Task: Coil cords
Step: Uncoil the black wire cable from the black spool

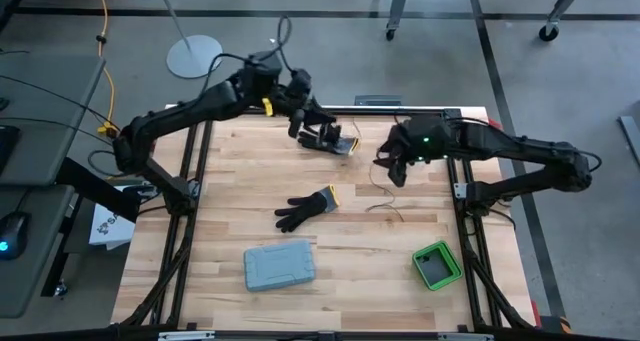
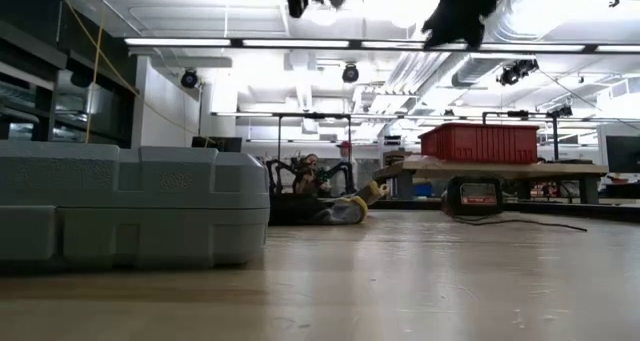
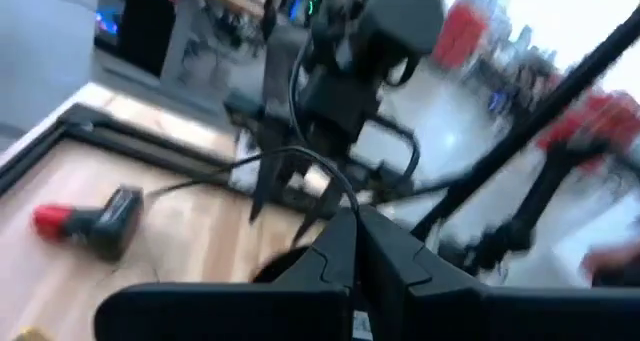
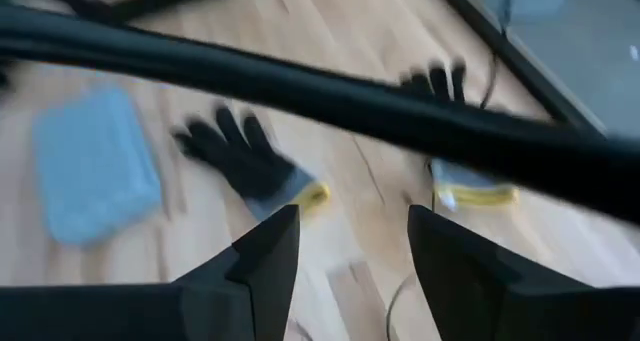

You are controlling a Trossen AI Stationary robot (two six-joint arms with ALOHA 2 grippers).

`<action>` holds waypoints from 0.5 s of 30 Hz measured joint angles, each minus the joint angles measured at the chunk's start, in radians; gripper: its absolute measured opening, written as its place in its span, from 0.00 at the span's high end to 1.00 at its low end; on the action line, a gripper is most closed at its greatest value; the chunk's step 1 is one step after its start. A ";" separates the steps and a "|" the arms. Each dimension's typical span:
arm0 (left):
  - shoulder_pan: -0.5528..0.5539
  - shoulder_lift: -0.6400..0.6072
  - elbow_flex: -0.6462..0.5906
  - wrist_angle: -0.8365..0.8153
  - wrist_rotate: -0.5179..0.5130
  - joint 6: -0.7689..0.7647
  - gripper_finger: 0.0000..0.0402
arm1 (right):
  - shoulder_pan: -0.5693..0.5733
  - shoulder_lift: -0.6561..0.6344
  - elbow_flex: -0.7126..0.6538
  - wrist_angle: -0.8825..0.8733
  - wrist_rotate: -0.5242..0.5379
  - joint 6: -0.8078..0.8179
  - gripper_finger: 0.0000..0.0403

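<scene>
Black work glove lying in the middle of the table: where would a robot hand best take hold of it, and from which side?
Probably by the yellow-edged cuff of the black fabric work glove, coming straight down from above. It lies flat on the wooden table, so nothing sticks up to catch from the side. The cuff is one compact end, while the fingers splay apart, and bare wood surrounds it.

Thin dark cord (image 1: 383, 203) lies loosely squiggled on table.
</scene>
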 joint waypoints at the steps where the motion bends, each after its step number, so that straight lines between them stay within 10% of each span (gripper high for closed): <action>1: 0.003 -0.003 0.000 0.030 0.015 -0.055 1.00 | -0.002 -0.010 0.000 0.034 -0.016 0.003 0.55; 9: -0.016 0.049 -0.115 -0.300 -0.161 0.106 1.00 | -0.006 -0.036 0.001 0.201 -0.050 0.020 0.55; 15: -0.041 0.068 -0.185 0.176 0.163 -0.324 1.00 | -0.015 -0.039 0.000 0.167 -0.072 0.021 0.55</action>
